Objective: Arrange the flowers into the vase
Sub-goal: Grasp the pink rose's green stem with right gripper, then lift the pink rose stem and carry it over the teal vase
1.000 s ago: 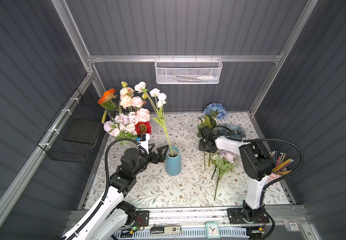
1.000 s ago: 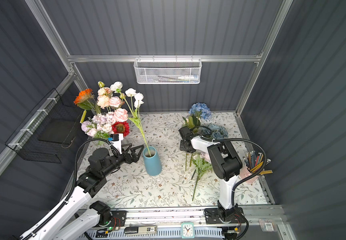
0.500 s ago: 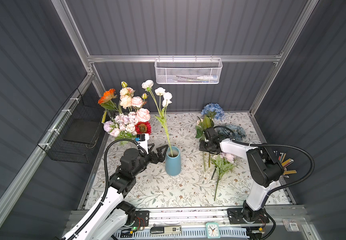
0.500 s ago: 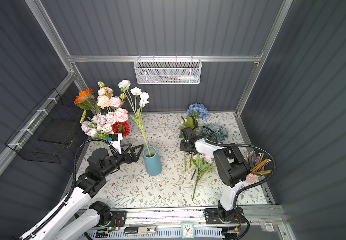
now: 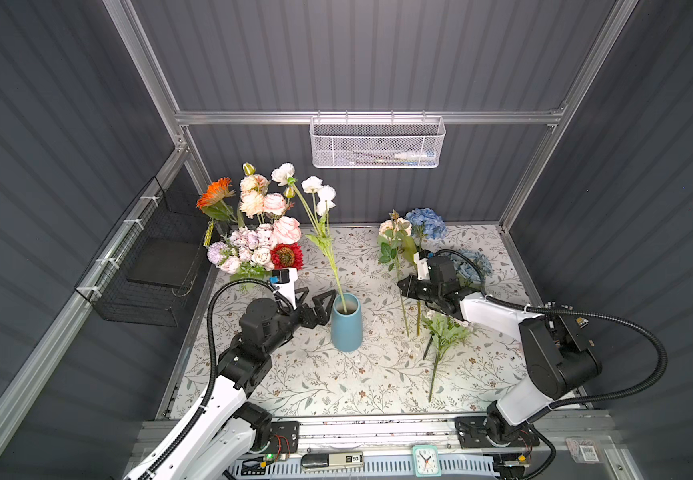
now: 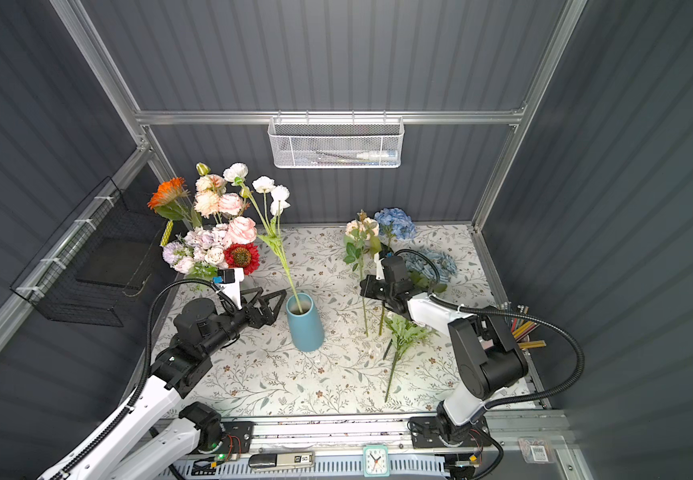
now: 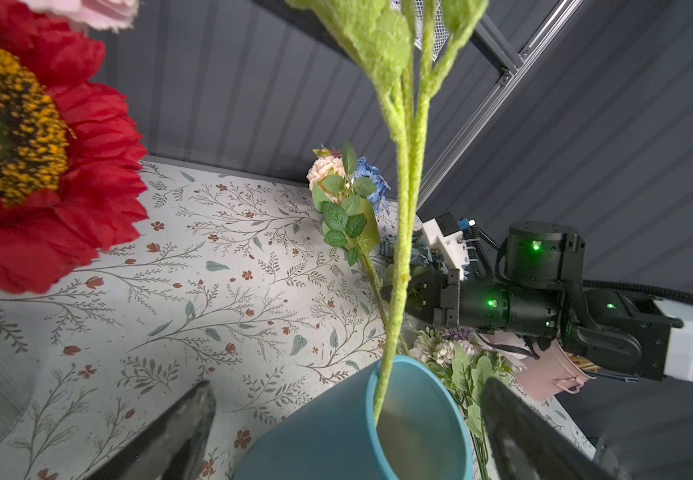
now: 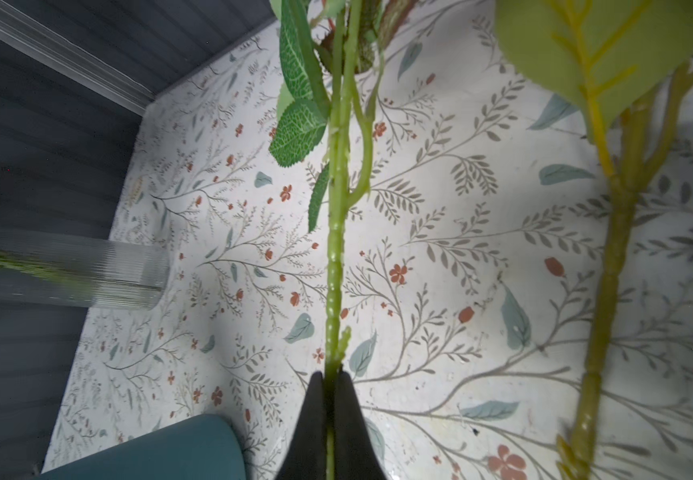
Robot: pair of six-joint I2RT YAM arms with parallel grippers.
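The blue vase (image 5: 346, 322) (image 6: 304, 324) (image 7: 357, 424) stands mid-table and holds one white-headed flower stem (image 5: 321, 232) (image 7: 403, 232). My left gripper (image 5: 319, 305) (image 6: 274, 303) (image 7: 349, 432) is open just left of the vase rim, holding nothing. My right gripper (image 5: 403, 286) (image 6: 366, 286) (image 8: 330, 376) is shut on the green stem (image 8: 336, 249) of a peach rose flower (image 5: 394, 230) (image 6: 361, 228), held upright to the right of the vase. A blue hydrangea (image 5: 425, 222) lies right beside it. A lilac bunch (image 5: 444, 332) and a dusty-blue flower (image 5: 471, 266) lie on the table.
A clear ribbed glass vase (image 8: 87, 274) at the back left holds a big mixed bunch (image 5: 253, 232) with a red head (image 7: 24, 145). A white mesh basket (image 5: 376, 143) hangs on the back wall and a black wire basket (image 5: 145, 266) on the left wall. A pink pencil bucket (image 6: 519, 328) stands at the right.
My right gripper has raised the peach rose stem, and its head now shows beside the hydrangea. The white stem in the vase swayed right and back. My left arm has stayed put.
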